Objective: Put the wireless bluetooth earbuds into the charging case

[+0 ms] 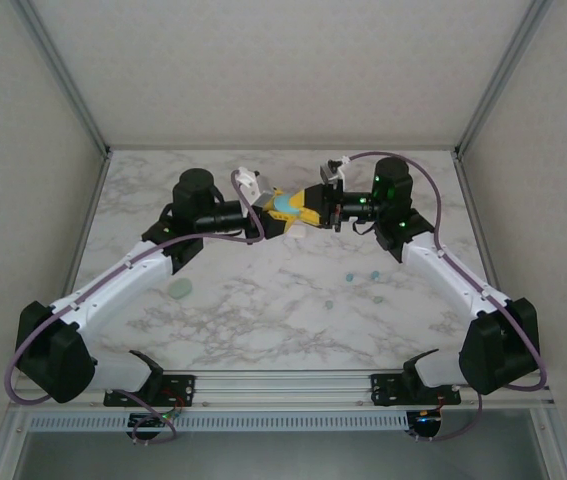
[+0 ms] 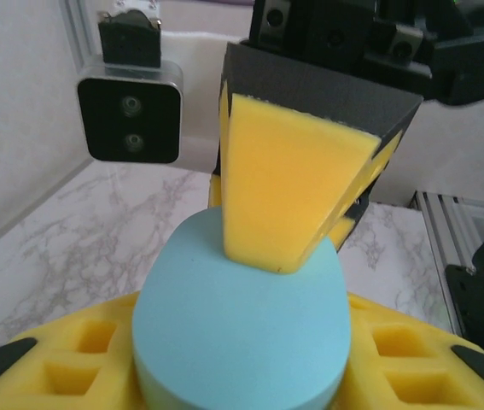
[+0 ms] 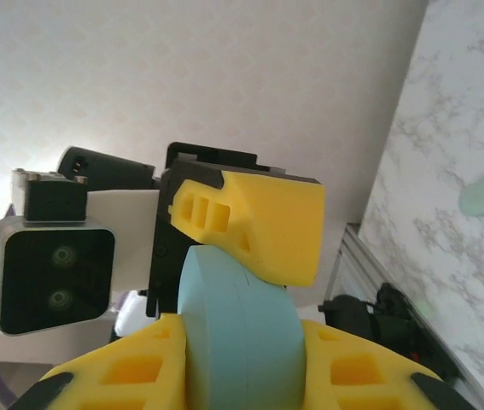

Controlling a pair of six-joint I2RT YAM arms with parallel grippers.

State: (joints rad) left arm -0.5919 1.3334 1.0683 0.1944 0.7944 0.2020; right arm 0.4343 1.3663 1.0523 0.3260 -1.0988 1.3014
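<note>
Because left claw [image 2: 242, 380] and right claw [image 3: 242, 376] clamp it, blue case [image 2: 192, 318] is half-hidden.

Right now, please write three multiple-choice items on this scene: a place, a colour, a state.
1. Where is the pale green case? A on the back wall; B on the rail; C on the table, near the left arm.
2. Colour of the mid-air charging case? A red; B light blue; C black.
3. Who holds it? A left hand and right hand together; B nobody; C it lies flat.
C: it lies on the table. B: wrist views show blue. A: both hands' yellow fingers clamp it.
</note>
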